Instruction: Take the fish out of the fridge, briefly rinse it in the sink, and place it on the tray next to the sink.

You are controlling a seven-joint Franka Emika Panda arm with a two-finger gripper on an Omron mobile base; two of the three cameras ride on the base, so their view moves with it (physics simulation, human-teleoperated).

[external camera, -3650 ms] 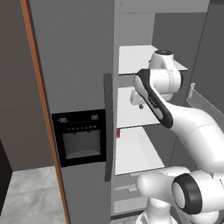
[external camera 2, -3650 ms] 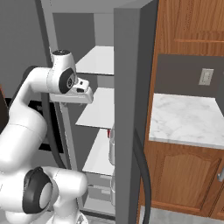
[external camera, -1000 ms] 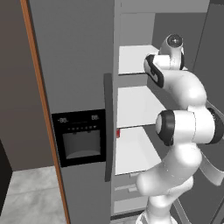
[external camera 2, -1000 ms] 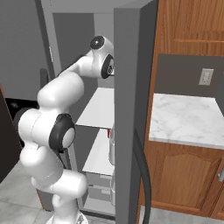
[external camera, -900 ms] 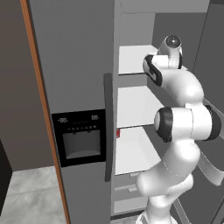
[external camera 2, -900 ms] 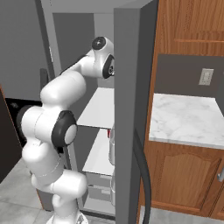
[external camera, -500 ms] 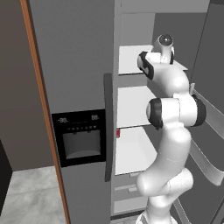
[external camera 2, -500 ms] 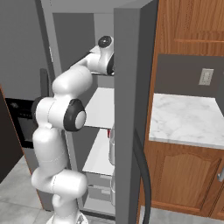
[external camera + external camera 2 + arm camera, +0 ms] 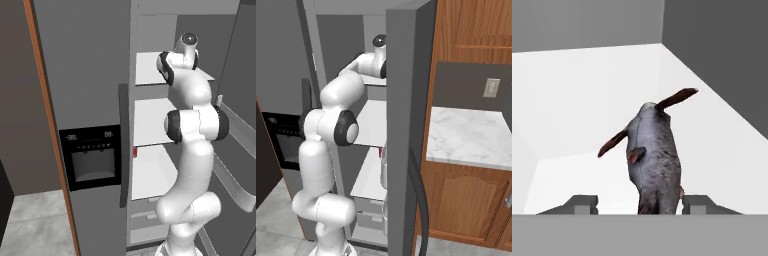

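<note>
Inside the fridge (image 9: 90,75), the arm has reached deeper onto its upper shelf (image 9: 577,95); tool (image 9: 637,202) flanks the fish (image 9: 654,155), contact hidden, grip unclear.

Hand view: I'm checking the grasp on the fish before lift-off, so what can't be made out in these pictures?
- Fish: its near end is cut off at the bottom of the hand view.
- Gripper: whether the right fingertip actually touches the fish cannot be told.
- Right base view: the open fridge door hides the hand and the shelf it reaches onto.
</note>
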